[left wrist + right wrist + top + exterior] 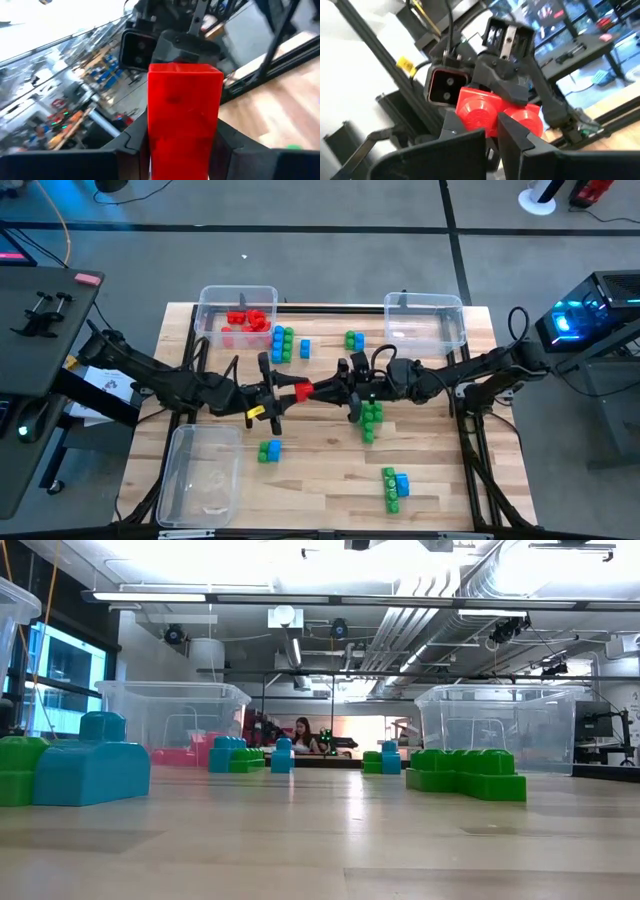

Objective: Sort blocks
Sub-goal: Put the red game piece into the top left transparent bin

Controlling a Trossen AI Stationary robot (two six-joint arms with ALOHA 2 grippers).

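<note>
Both tools meet over the middle of the bench, and I have one red block (303, 390) between them: my left tool (283, 392) is clamped on it, the block filling the gap between its fingers in the left wrist view (184, 120), while my right tool (340, 388) has its fingers shut without holding it, the studded face showing just beyond them in the right wrist view (492, 114). The block hangs clear of the bench (320, 470), just left of centre in the overhead frame. I read this as a handover or a pull-apart of a red piece, mid-sort. Next, my right tool has to move clear, then the other carries the block to the clear bin (205, 308) at upper left, where the other red blocks (246, 321) already lie. The block's long axis lies across the line joining the two tools, studs facing the right arm. Green and blue clusters (371, 418) lie below the right tool, with more toward the lower right (394, 486) still unsorted.
</note>
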